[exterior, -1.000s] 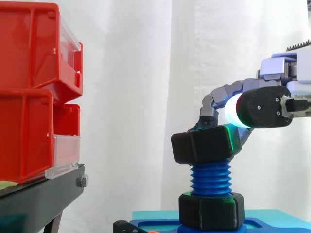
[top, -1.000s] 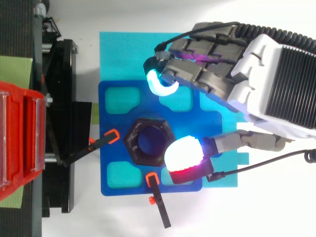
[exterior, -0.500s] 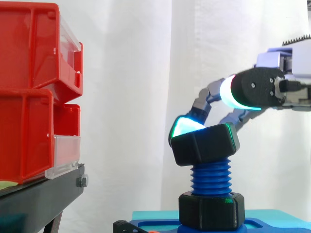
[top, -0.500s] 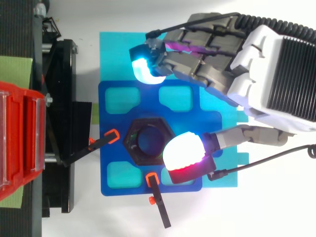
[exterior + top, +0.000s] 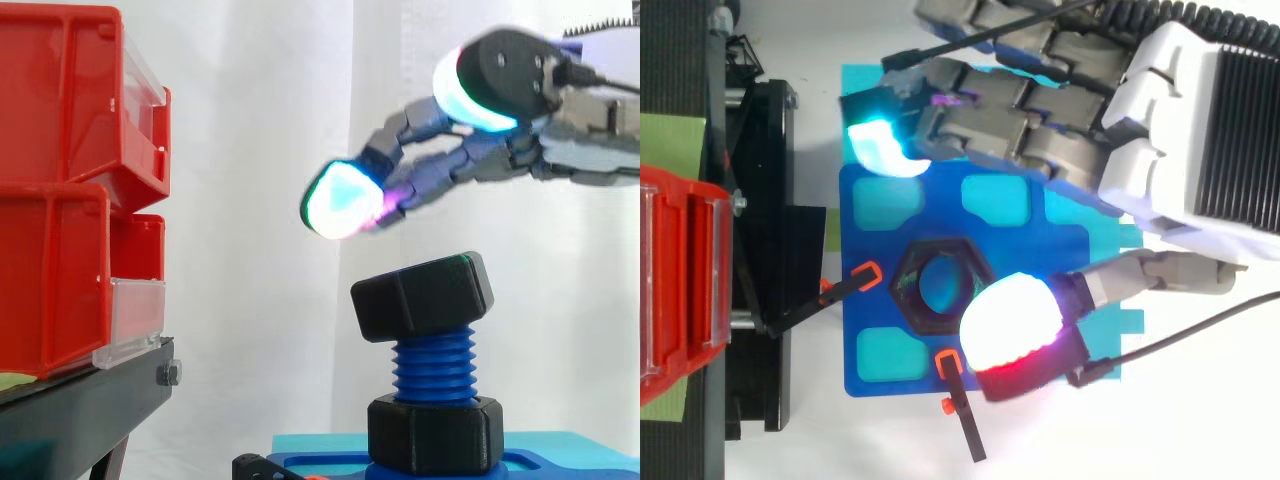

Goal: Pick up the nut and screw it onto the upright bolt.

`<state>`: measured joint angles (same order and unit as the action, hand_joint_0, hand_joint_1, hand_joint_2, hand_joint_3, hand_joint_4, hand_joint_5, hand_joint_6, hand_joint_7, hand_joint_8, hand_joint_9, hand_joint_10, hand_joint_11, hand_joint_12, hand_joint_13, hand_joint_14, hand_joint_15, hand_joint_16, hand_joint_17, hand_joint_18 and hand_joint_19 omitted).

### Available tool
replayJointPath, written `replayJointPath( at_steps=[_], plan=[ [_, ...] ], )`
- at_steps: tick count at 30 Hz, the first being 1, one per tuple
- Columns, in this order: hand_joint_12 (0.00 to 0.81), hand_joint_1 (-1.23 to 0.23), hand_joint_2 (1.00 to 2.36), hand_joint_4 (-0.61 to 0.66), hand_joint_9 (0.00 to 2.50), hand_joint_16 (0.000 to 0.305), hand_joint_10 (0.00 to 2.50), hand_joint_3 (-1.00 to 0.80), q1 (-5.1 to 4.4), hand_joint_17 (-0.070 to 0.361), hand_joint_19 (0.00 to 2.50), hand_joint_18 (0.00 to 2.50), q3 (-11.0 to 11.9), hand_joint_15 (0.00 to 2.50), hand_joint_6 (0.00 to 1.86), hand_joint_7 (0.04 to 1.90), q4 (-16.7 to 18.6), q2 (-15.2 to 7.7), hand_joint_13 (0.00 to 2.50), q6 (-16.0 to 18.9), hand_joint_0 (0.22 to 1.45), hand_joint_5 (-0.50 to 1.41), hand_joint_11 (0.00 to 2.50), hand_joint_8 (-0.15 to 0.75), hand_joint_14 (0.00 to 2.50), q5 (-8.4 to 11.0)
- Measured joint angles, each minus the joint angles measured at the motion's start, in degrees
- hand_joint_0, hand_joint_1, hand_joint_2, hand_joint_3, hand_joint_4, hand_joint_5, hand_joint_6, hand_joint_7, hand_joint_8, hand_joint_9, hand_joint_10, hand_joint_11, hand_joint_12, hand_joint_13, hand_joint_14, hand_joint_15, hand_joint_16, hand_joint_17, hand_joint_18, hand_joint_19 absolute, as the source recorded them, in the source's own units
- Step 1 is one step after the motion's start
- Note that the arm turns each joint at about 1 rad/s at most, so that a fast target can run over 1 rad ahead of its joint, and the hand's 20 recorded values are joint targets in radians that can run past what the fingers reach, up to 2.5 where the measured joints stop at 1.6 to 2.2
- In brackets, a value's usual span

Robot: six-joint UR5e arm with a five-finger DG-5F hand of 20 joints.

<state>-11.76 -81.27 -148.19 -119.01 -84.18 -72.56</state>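
A black hexagonal nut (image 5: 422, 297) sits slightly tilted on top of the upright blue threaded bolt (image 5: 435, 368), with nothing touching it. From above the nut (image 5: 906, 287) is a ring with the bolt's blue end in its hole. A second black hex collar (image 5: 433, 432) sits at the bolt's foot on the blue base plate (image 5: 868, 218). My hand (image 5: 590, 150) hovers above and to the right of the nut, open, fingers stretched out. One glowing fingertip (image 5: 340, 200) points left above the nut. The thumb's pad (image 5: 1010, 320) hangs beside the nut in the top view.
Red bins (image 5: 70, 180) are stacked on a black stand (image 5: 80, 410) at the left. Two black clamps with orange tips (image 5: 850, 282) (image 5: 960, 410) hold the base plate's edges. A light cyan mat (image 5: 870, 90) lies under the plate.
My hand has let go of the nut and risen clear of it, its fingers straightening and swinging out to the left. The nut stays tilted on the bolt.
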Motion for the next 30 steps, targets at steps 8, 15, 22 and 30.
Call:
replayJointPath(
  at_steps=[8, 15, 22, 30],
  plan=[
    [0.373, 0.04, 1.0, 0.15, 0.34, 0.046, 0.0, -0.5, -0.67, 0.104, 0.0, 0.0, 0.3, 0.0, 0.5, 0.77, 4.92, -2.31, 0.1, -0.64, 0.5, -0.16, 0.0, 0.226, 0.0, -1.34],
    [0.375, 0.04, 1.0, 0.15, 0.33, 0.046, 0.0, -0.5, -1.62, 0.104, 0.0, 0.0, 0.33, 0.0, 0.5, 0.82, 2.85, -2.64, 0.09, -0.37, 0.5, -0.14, 0.0, 0.231, 0.0, -1.5],
    [0.374, 0.04, 1.0, 0.15, 0.32, 0.047, 0.0, -0.5, -1.76, 0.105, 0.0, 0.0, 0.33, 0.0, 0.5, 0.82, 0.89, -2.67, 0.08, -0.04, 0.5, -0.14, 0.0, 0.231, 0.0, -1.97],
    [0.373, 0.04, 1.0, 0.2, 0.33, 0.047, 0.0, -0.5, -1.64, 0.105, 0.0, 0.0, 0.34, 0.0, 0.5, 1.02, -1.03, -2.64, 0.1, -0.02, 0.51, -0.11, 0.0, 0.24, 0.0, -2.98]
  ],
)
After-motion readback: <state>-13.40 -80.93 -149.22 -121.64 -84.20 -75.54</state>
